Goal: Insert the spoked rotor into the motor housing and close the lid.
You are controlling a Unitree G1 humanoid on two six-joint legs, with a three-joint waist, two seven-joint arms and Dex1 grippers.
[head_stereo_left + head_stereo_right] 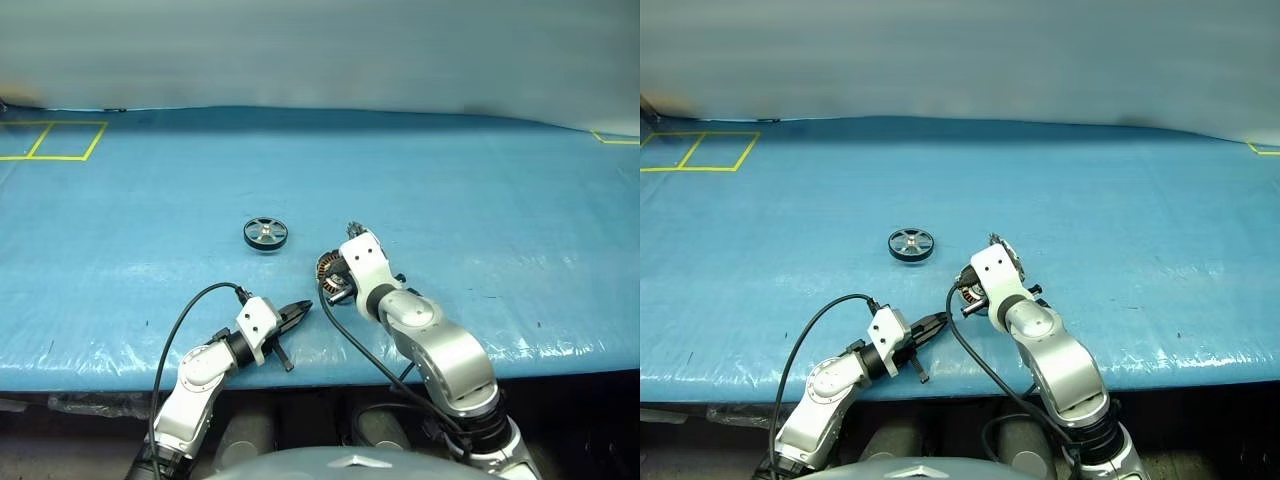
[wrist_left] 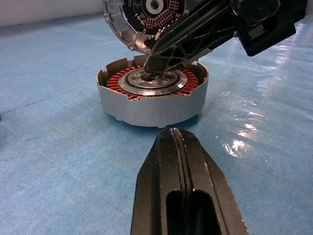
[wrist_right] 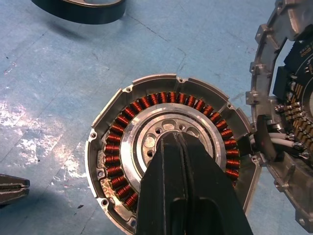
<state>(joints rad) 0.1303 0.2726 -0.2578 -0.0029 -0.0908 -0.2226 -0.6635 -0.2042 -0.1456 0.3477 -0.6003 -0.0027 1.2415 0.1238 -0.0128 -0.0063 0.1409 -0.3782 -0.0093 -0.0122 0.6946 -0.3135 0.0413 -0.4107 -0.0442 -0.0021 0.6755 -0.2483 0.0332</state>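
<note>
The spoked rotor [image 1: 266, 234], a flat dark wheel with a silver hub, lies on the blue table, left of and beyond the motor housing [image 2: 151, 103]. The housing is a short silver cup with copper windings [image 3: 115, 147] around a central hub. Its lid [image 3: 288, 122] stands swung open at the rim, patterned underside showing. My right gripper [image 3: 172, 139] is shut, its tips down at the housing's hub, nothing held. My left gripper [image 2: 174, 133] is shut and empty, level just above the table, a short way from the housing's side and pointing at it.
Blue plastic sheeting covers the table [image 1: 480, 190]. Yellow tape squares [image 1: 55, 140] mark the far left corner and another tape mark [image 1: 615, 138] the far right. The table's front edge [image 1: 560, 365] runs beneath both arms.
</note>
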